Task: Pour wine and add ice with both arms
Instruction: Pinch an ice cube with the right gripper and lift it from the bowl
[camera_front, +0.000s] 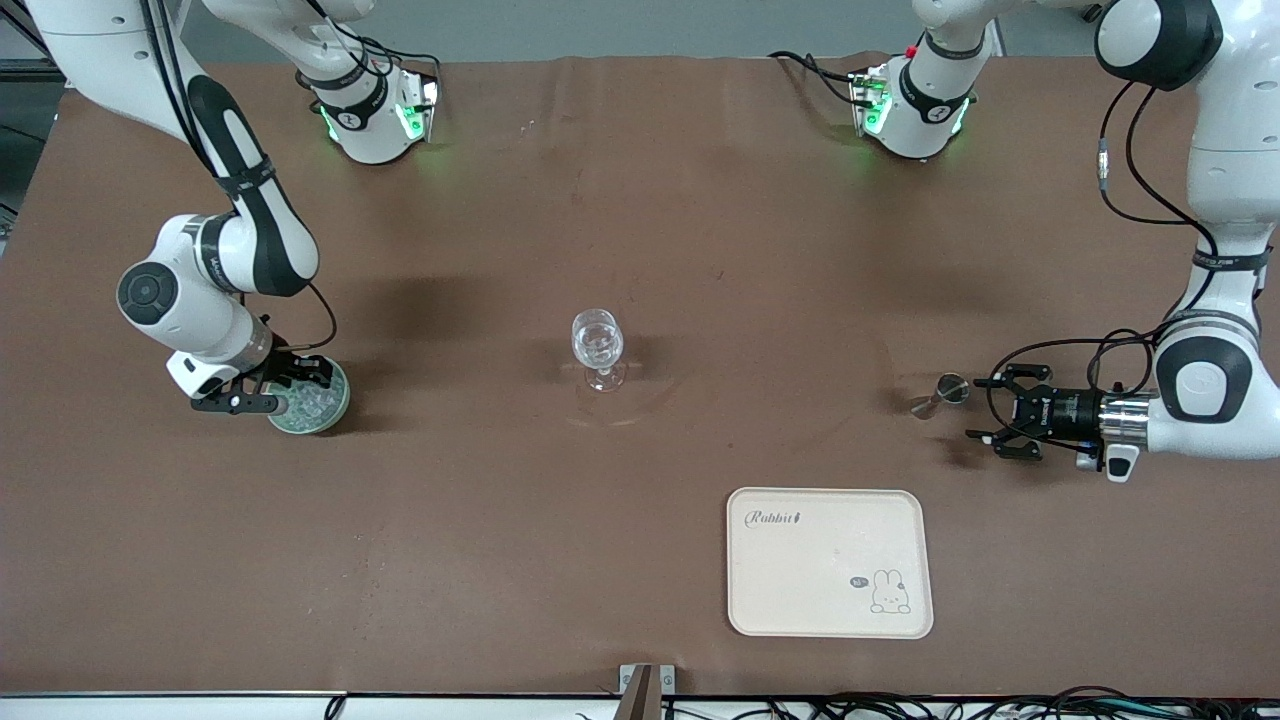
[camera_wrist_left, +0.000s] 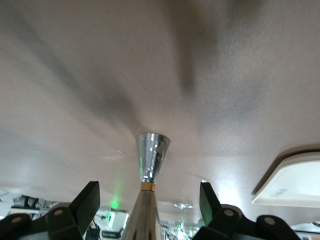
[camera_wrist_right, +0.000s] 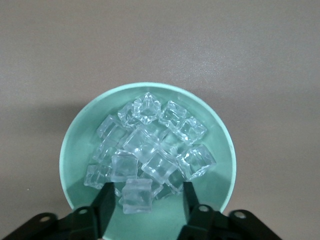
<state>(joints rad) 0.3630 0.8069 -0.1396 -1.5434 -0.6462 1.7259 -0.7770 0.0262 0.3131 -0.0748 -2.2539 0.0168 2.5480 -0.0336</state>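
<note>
Brown cloth covers the counter (camera_front: 640, 200), on which a clear stemmed glass (camera_front: 597, 347) stands near the middle. Toward the right arm's end sits a pale green bowl (camera_wrist_right: 75, 145) holding the ice (camera_wrist_right: 150, 150), a heap of small clear cubes. The right end effector (camera_wrist_right: 145, 200) is lowered into this bowl from above, its two black fingers (camera_wrist_right: 102, 205) parted and standing on either side of one cube (camera_wrist_right: 136, 196) at the edge of the heap; the fingers are wide open, clear of that cube, and do not press on it. In the front view the same end effector (camera_front: 265, 385) covers part of the bowl's rim. Toward the left arm's end, a small metal double-cone measuring cup (camera_front: 943, 393) stands on the cloth. The left end effector (camera_front: 985, 408) is turned sideways, low over the counter just beside this cup, with its fingers spread wide and holding nothing. In the left wrist view the cup (camera_wrist_left: 150, 165) rises between the two open fingers (camera_wrist_left: 87, 202) without touching either one. A cream tray (camera_front: 830, 610) with a rabbit drawing lies nearer to the front camera than the glass and the measuring cup.
</note>
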